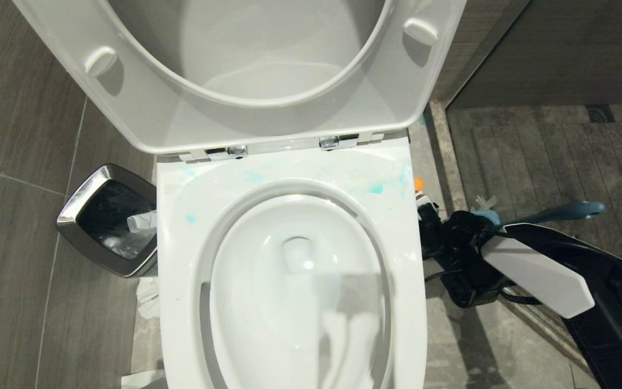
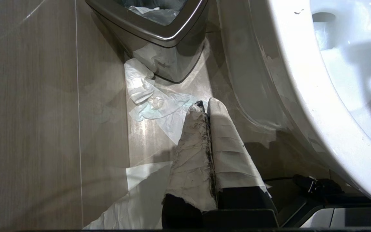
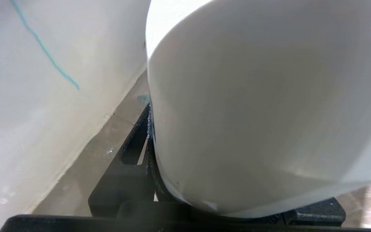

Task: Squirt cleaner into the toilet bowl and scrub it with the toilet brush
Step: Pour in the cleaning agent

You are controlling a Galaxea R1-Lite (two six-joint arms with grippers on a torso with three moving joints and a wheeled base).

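Step in hand: picking up the cleaner [image 1: 418,185], the squirt is not yet done. The bottle is standing on the floor at 3 o'clock of the toilet bowl [image 1: 181,259], just beside the outer wall. Only its orange cap is showing past the rim in the head view.

Right hand [image 1: 428,219] is reaching down at that spot. In the right wrist view the white bottle body is filling the span between the fingers, and the one visible black finger [image 3: 130,154] is lying against its side. The far finger is hidden behind the bottle. I'm reading this as a grip at about half span on the bottle, which is not yet lifted.

Left hand [image 2: 204,104] is parked low at 9 o'clock of the bowl, near the waste bin [image 1: 73,216]. Its wrapped fingers are pressed together and holding nothing.

The seat and lid are up and the bowl is open. Blue smears [image 1: 376,188] are sitting on the rim from 12 to 2 o'clock, and a thin blue run is showing on the outer wall.

The toilet brush [image 1: 559,212] is waiting further out at 3 o'clock, handle angled away, untouched.

Next move calls for:
- lifting straight up to clear the rim
- swinging toward 9 o'clock until the nozzle is over the basin
- tipping cap-down and squeezing

Risk: the bottle wall looks smooth, so slipping or dribbling on the rim is likely if it tips early.
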